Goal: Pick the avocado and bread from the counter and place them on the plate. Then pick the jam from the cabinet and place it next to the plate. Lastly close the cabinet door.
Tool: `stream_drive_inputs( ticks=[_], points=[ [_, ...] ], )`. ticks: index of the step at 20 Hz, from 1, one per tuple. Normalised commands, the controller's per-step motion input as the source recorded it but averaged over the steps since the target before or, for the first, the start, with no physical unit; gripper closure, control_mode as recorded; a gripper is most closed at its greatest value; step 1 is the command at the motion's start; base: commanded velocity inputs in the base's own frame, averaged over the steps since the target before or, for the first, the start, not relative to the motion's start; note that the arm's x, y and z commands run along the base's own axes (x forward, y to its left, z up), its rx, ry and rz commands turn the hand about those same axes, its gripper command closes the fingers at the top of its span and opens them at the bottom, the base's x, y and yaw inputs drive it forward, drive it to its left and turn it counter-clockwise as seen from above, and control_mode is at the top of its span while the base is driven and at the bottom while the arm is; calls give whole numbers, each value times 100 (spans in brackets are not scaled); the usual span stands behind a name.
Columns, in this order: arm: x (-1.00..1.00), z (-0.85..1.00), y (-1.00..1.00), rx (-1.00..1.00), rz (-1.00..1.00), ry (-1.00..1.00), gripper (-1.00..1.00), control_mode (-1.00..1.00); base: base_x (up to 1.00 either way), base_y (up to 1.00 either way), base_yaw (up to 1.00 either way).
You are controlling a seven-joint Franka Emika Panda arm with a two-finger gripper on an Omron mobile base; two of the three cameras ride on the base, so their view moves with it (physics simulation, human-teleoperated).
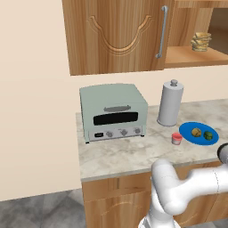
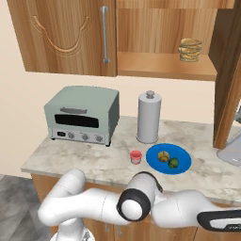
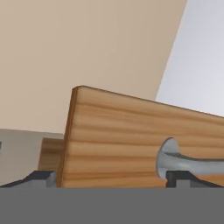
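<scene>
Marbled counter (image 2: 61, 153); plate (image 2: 183, 165) holds avocado (image 2: 173, 163), seemingly bread (image 2: 163, 156).

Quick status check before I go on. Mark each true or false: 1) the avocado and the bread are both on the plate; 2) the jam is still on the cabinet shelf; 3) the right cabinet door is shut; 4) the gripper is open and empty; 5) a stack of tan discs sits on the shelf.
1) True: the avocado and the bread both lie on the blue plate.
2) False: the jam stands on the counter, just left of the plate.
3) False: the cabinet door stands open, showing the shelf.
4) True: the gripper is open, its fingers either side of the door edge, holding nothing.
5) True: the stack of discs is on the shelf.
</scene>
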Motion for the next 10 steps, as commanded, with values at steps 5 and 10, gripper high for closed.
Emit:
stream_drive_inputs(
  ticks=[5, 10],
  points=[
    [-1, 22, -6, -21, 0, 16, -100, -100, 0, 0, 0],
    [3, 26, -5, -15, -3, 29, -100, -100, 0, 0, 0]
  ],
)
